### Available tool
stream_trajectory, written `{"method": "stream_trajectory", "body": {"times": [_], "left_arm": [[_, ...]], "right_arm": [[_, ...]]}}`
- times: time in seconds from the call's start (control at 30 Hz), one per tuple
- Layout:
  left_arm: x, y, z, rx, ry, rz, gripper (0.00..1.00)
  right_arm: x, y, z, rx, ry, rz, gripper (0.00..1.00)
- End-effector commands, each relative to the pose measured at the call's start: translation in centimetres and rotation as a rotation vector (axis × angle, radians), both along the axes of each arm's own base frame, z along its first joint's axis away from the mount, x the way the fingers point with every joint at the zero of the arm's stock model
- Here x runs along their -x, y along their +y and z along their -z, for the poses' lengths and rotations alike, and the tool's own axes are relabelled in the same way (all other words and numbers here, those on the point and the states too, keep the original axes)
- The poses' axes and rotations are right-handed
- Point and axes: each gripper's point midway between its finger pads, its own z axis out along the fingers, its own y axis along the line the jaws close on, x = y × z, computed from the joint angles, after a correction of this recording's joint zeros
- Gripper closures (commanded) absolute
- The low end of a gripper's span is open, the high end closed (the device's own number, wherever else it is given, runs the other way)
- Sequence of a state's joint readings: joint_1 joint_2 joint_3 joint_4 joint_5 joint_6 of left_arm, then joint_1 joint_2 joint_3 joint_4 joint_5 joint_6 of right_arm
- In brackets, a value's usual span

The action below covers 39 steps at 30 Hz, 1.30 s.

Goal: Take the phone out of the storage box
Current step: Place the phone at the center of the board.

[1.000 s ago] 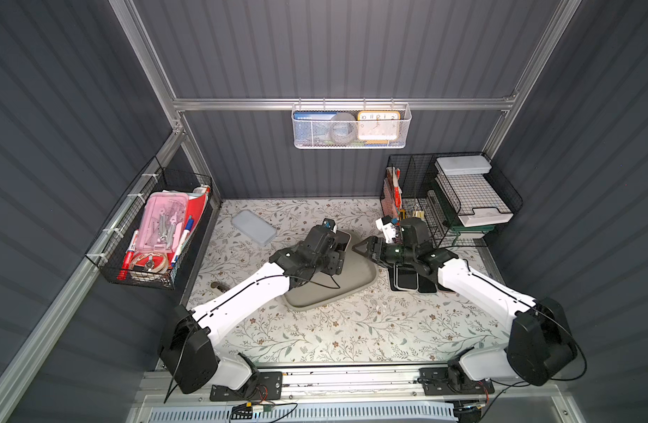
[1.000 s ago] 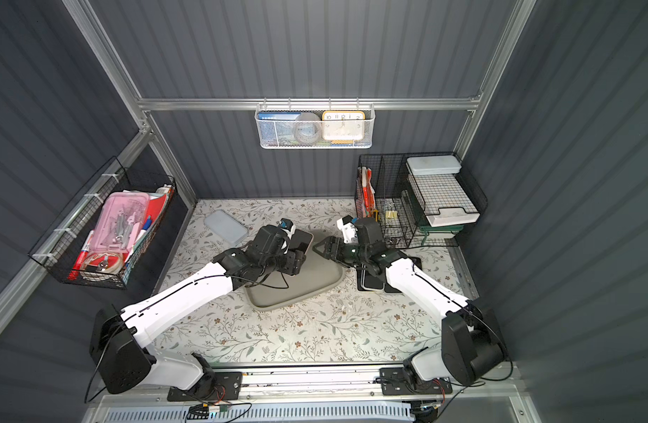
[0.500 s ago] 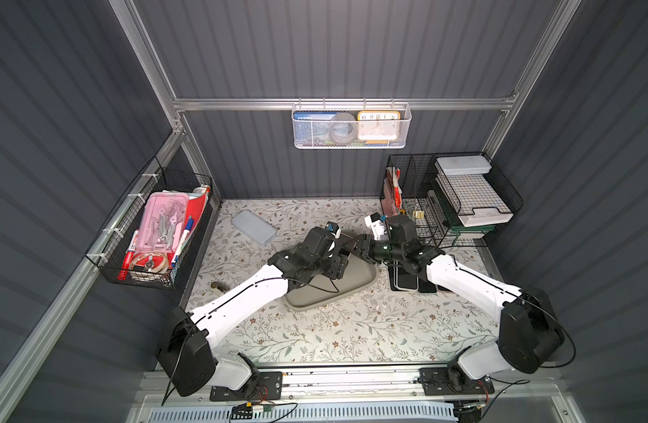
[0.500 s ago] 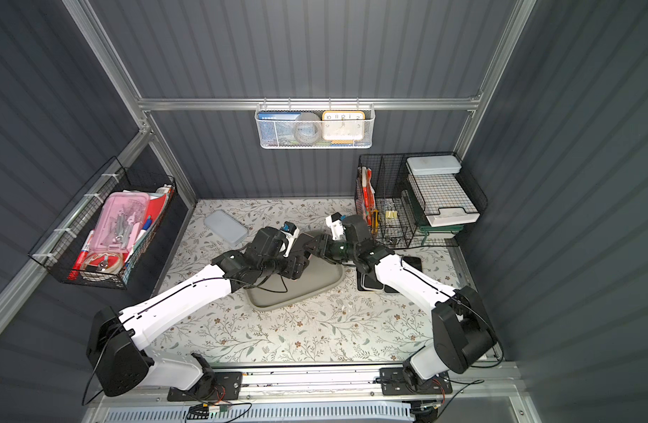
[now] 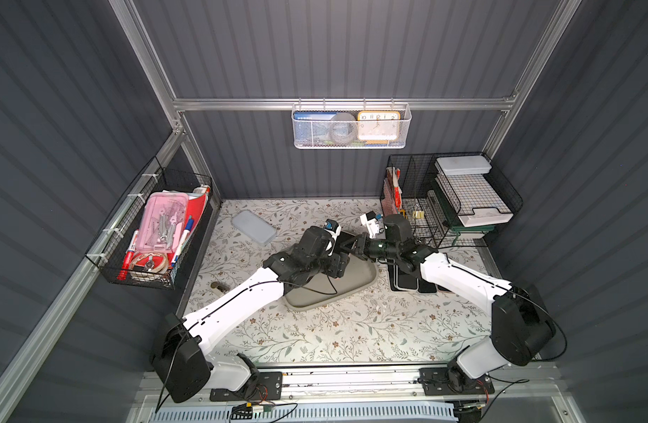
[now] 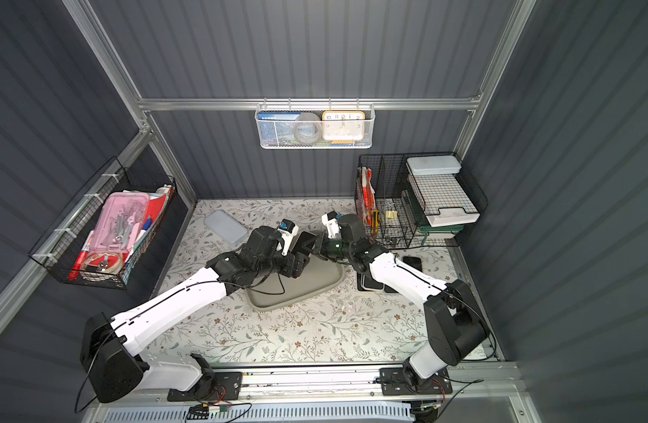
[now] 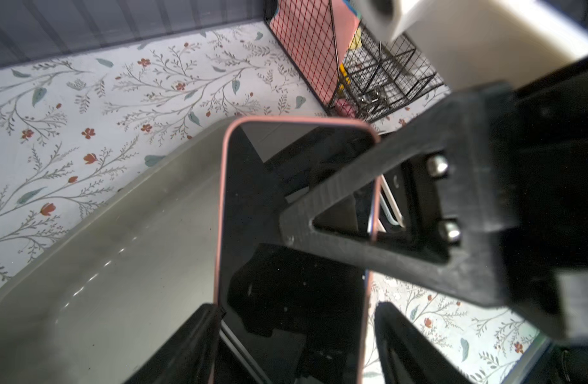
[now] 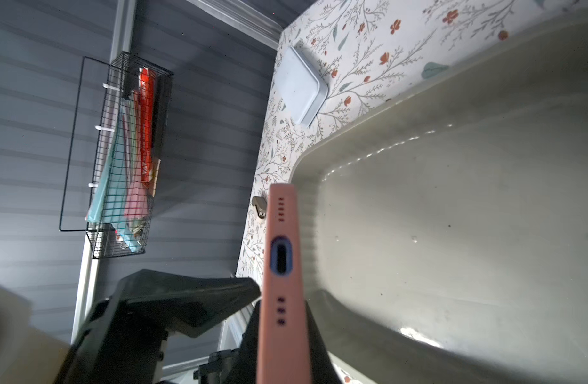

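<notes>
Now the left hand (image 7: 296, 327) clasps the pink-cased phone (image 7: 252, 199) across its width, raised above the storage box (image 5: 351, 289); the right hand (image 8: 276, 319) pinches its end. Lifting looks done; setting it on the table (image 5: 351, 329) remains.

Pink-cased phone (image 7: 252, 206), left gripper (image 7: 299, 307) gripping phone's long edges, right gripper (image 7: 302, 226) clamped on phone's end, storage box (image 7: 119, 266) behind phone.

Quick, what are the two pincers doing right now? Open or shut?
The left pincer is shut on the phone, gripping its long sides.
The right pincer is shut on the same phone, at its end.
</notes>
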<state>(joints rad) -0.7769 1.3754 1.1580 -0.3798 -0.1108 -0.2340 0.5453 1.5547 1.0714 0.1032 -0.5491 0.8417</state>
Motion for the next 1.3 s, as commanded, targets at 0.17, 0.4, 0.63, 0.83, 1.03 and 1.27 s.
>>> {"method": "stream_trajectory", "body": {"times": [0.17,0.4,0.63,0.83,1.03,1.27], "left_arm": [[-1.3,1.0,-0.1,0.002,-0.03,-0.091,0.01],[-3.2,4.3,0.4,0.092,0.04,-0.207,0.01],[-4.4,6.4,4.5,0.047,0.124,-0.253,0.01],[-4.9,6.8,5.9,0.01,0.133,-0.276,0.01],[-5.2,5.8,7.3,0.017,0.16,-0.248,0.01],[-5.7,5.0,8.6,0.006,0.193,-0.227,0.01]], "right_arm": [[-0.6,-1.2,-1.0,-0.029,-0.05,0.039,1.0],[-0.9,-5.2,1.0,-0.044,-0.007,0.078,1.0],[-0.1,-13.3,2.5,0.035,0.02,0.223,1.0],[0.0,-22.0,4.2,0.048,0.075,0.403,1.0],[0.1,-28.6,5.5,0.023,0.117,0.546,1.0],[-0.2,-33.5,8.0,-0.019,0.166,0.658,1.0]]}}
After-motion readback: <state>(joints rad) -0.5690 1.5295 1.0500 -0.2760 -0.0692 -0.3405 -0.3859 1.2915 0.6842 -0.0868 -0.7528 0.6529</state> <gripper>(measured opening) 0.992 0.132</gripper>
